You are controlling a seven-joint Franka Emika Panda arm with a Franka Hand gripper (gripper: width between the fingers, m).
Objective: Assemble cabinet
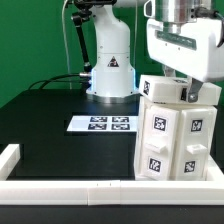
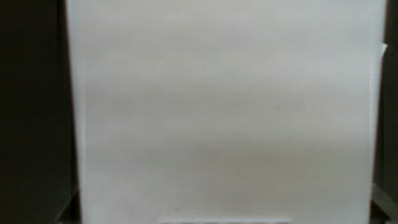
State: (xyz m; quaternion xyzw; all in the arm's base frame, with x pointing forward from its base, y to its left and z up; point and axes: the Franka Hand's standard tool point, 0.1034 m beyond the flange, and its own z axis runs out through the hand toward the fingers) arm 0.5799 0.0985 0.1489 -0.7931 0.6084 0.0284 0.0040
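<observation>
The white cabinet (image 1: 176, 135) stands upright at the exterior view's right, close to the front rail, with black-and-white tags on its faces. A smaller white block (image 1: 165, 90) sits on top of it. My gripper (image 1: 189, 92) comes down from above onto this top block, and one dark finger (image 1: 190, 93) shows against the block's front. The wrist view is filled by a plain white cabinet surface (image 2: 222, 110) very close to the camera. No fingers show there, but the jaws are closed on the block.
The marker board (image 1: 103, 124) lies flat on the black table in the middle. The robot's base (image 1: 110, 65) stands behind it with cables to its left. White border rails run along the front (image 1: 70, 190) and the left (image 1: 10, 158).
</observation>
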